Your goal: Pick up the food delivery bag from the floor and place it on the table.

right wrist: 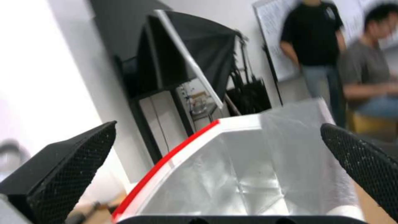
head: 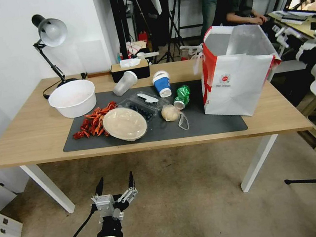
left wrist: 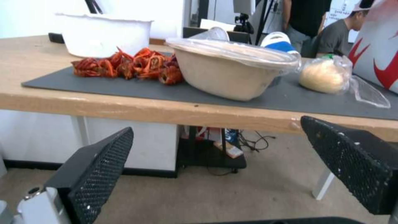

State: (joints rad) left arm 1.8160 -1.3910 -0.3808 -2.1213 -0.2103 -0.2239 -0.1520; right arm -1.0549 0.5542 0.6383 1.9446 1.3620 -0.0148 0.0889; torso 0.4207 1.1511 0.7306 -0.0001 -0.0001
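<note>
Bag position: food delivery bag (head: 237, 72) upright on the table (head: 23, 133), at the right end, base partly on the dark grey mat (head: 206, 125), mouth open, foil lining exposed. Off the floor (head: 186, 208) entirely.

Right gripper (right wrist: 215, 149): fingers spread wide, nothing pinched. Bag rim directly ahead of and just below the fingertips in the right wrist view; red edge nearer one finger, foil interior between both. No contact visible.

Left gripper (head: 114, 185): fingers spread, empty, low in front of the table's near edge. Bag well off to its right and higher; lidded bowl (left wrist: 232, 70) and wrapped bun (left wrist: 323, 76) straight ahead, above finger level.

Task status: placement judged complete or nearly so; bag free-standing.

Risk 1: bag tipping. Cause: a right finger catching the rim or a handle on withdrawal; tall, light paper body.

Risk 2: bag sliding off the right end. Cause: sideways nudge from the right arm; base near the table's end.

Risk 3: knock-on to neighbours. Cause: bag falling leftwards onto the crushed green can (head: 182, 96) and blue-banded cup (head: 161, 83), both near its left side.

Risk 4: left arm striking the table edge. Cause: rising without backing away.
</note>
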